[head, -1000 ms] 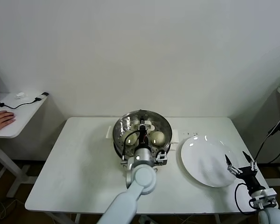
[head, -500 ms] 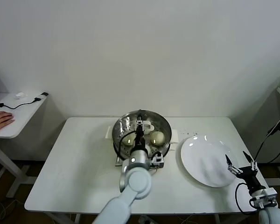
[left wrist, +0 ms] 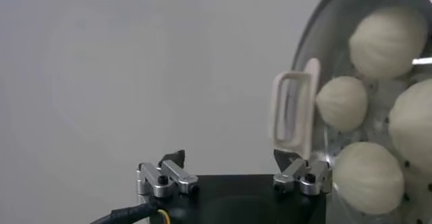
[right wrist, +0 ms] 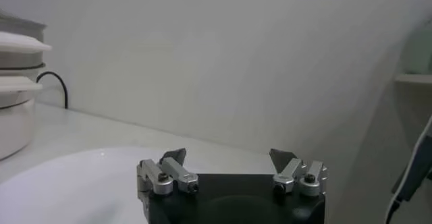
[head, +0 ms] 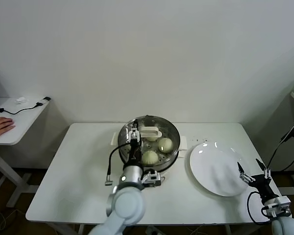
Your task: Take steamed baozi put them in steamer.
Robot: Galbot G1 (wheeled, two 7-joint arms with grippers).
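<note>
Left hand open at the steamer's left rim, buns inside, plate bare

The left hand (head: 133, 131) hovers wide open and empty over the left rim of the steamer (head: 170, 131), which sits at the middle of the worktop (head: 83, 171). The steamed baozi (head: 150, 157) lie in its tray just right of that hand; the left wrist view shows four. Further right the white plate (head: 217, 169) holds nothing, so the loading looks finished. At the plate's near right edge the right hand (head: 254, 173) waits, also wide open, well apart from the steamer.
</note>
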